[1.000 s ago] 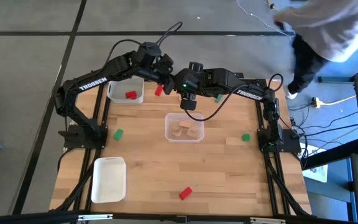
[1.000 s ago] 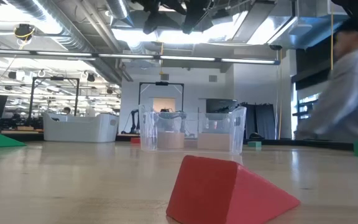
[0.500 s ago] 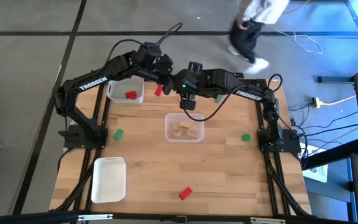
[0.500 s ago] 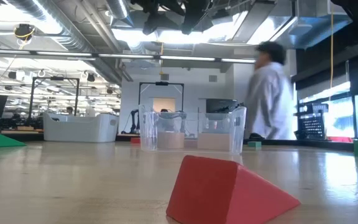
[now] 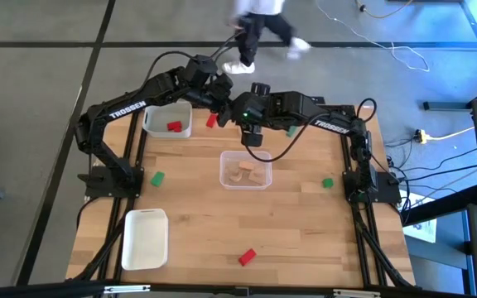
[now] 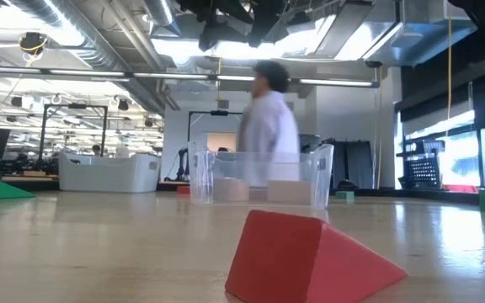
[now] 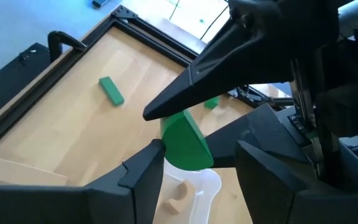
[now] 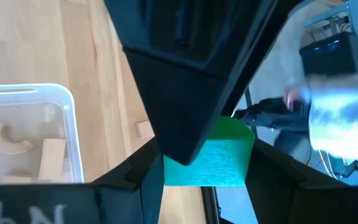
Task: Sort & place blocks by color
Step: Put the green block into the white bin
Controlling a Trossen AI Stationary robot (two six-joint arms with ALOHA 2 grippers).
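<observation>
Left tool and right tool meeting above far middle of wooden tabletop; green wooden block gripped between both tools' fingers, held in air; clear plastic tray with light-wood blocks just below; red wedge block well apart near front edge.

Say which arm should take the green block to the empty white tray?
Left, probably: left gripper and right gripper meet at the green block, and the empty white tray lies on the left's side.
</observation>
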